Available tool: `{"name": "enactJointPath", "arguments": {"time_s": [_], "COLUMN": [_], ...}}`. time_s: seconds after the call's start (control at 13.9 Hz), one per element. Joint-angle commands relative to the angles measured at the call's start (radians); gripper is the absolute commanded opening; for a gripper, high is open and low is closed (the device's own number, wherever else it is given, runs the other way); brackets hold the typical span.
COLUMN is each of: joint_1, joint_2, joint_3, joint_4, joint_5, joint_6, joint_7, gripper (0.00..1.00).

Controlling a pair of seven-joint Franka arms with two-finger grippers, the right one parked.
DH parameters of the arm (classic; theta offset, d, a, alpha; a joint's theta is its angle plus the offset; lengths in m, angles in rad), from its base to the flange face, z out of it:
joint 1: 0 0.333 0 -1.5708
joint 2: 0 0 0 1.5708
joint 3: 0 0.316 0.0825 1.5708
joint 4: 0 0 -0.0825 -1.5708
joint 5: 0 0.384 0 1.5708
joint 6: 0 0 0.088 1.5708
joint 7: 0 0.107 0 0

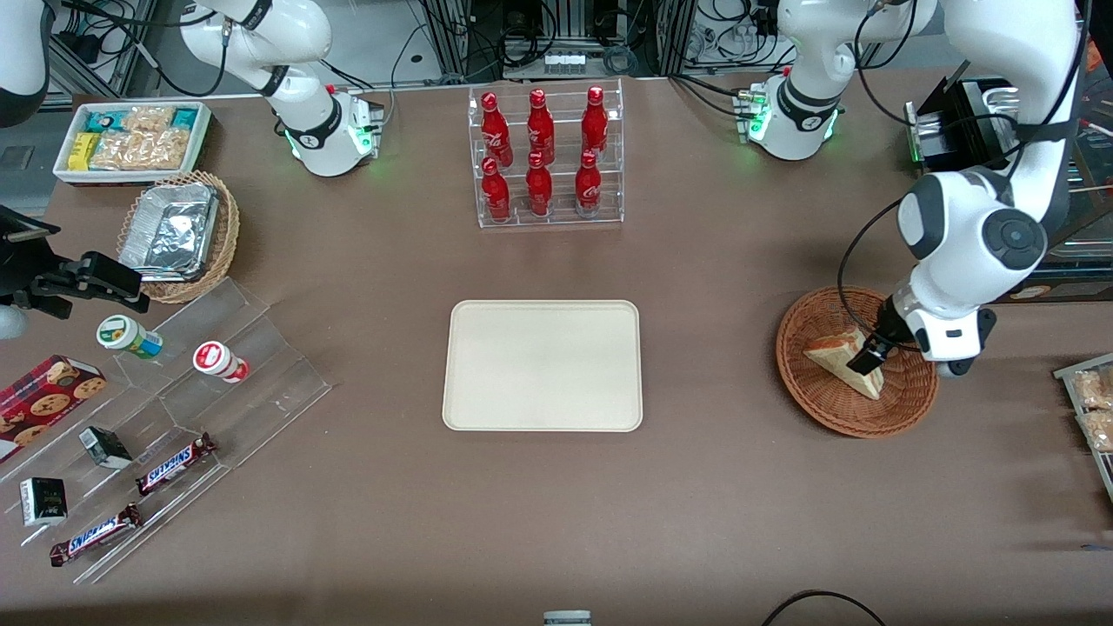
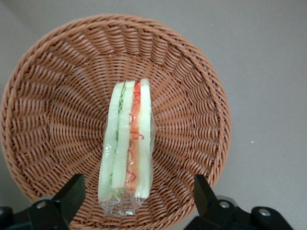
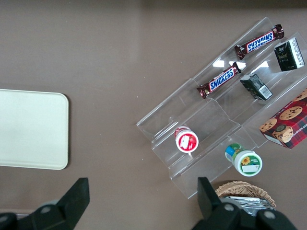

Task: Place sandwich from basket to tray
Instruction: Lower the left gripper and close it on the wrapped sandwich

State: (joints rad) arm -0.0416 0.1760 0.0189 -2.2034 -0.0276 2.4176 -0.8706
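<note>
The sandwich point(image 1: 826, 355), a plastic-wrapped wedge of pale bread with orange and green filling, lies in the round reddish-brown basket point(image 1: 809, 402) toward the working arm's end of the table. My left gripper point(image 1: 867, 360) is well above the basket and the sandwich. In the left wrist view the sandwich point(image 2: 127, 143) stands on edge in the basket point(image 2: 192, 96). The gripper point(image 2: 136, 194) is open. The cream tray point(image 1: 543, 365) lies bare at mid-table and also shows in the right wrist view point(image 3: 29, 129).
A clear rack of red bottles point(image 1: 546, 156) stands farther from the front camera than the tray. A clear stepped display point(image 1: 217, 374) with candy bars and small cups, a tan basket with a foil container point(image 1: 178, 235) and a white snack box point(image 1: 130, 139) lie toward the parked arm's end.
</note>
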Motion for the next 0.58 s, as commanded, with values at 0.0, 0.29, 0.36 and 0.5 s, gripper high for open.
{"name": "enactJointPath", "arguments": {"time_s": [0.0,0.29,0.36,0.5], "joint_1": [0.0,0.005,0.006,0.006], "joint_2": [0.008,0.017,0.026,0.037], "joint_3": [0.003,0.004,0.004,0.004], "joint_4": [-0.01,-0.036,-0.041,-0.048], "joint_5": [0.014,0.014,0.014,0.014], "joint_6": [0.017,0.017,0.021,0.037], "joint_7": [-0.024,-0.024,-0.025,-0.024], "gripper": [1.0,1.0,1.0,1.0]}}
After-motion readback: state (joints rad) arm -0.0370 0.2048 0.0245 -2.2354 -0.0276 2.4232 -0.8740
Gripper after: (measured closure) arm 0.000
